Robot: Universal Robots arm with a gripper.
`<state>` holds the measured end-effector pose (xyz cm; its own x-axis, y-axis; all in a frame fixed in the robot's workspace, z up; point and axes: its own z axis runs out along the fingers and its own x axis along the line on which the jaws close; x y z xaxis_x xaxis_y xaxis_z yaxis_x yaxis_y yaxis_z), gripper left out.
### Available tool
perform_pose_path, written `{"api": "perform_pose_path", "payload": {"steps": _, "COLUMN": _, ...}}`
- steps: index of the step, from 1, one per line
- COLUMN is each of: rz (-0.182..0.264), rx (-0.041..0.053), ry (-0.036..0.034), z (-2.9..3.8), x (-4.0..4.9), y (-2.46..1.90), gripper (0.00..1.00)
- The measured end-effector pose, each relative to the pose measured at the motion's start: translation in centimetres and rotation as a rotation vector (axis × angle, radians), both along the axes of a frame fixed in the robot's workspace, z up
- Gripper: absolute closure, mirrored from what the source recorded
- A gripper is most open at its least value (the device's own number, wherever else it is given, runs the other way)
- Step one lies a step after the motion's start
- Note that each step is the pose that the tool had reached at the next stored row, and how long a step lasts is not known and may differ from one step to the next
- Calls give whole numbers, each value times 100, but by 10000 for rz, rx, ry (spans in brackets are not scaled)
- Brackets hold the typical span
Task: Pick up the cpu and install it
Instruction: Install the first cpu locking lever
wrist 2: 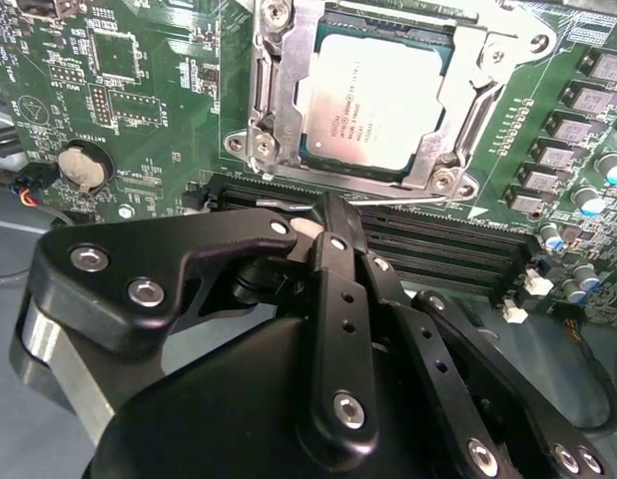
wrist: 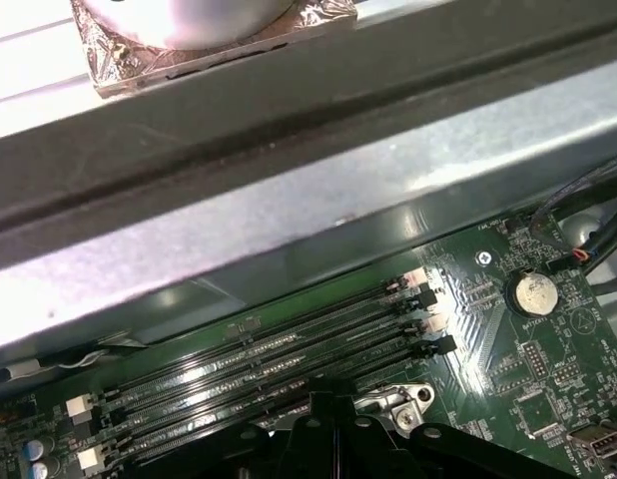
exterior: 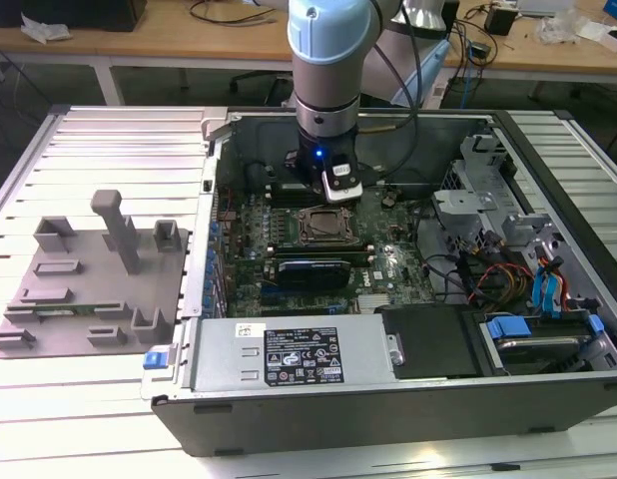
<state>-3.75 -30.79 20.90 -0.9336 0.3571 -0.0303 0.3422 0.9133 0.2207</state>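
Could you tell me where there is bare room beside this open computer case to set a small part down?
The ribbed metal table is bare behind and in front of the grey plastic fixture beside the open grey computer case. Inside, the green motherboard is crowded beneath the black claw.

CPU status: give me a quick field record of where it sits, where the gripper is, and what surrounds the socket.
cpu: pale square chip lying flat inside the socket, seen in the second wrist view
socket frame: metal frame around the chip
gripper: above the memory slots, beside the socket, apart from the chip
memory slots: dark rows next to the socket
coin battery: on the green board
case: open computer case on the table, arm reaching in
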Motion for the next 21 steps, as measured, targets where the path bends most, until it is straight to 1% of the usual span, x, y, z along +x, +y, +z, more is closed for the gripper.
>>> {"api": "perform_pose_path", "payload": {"steps": 12, "rz": -4, "rx": 0, "ry": -46, "z": 0, "x": -48, "y": 23, "gripper": 89}}
{"api": "perform_pose_path", "payload": {"steps": 21, "rz": -50, "rx": -3, "ry": -87, "z": 0, "x": -61, "y": 35, "gripper": 89}}
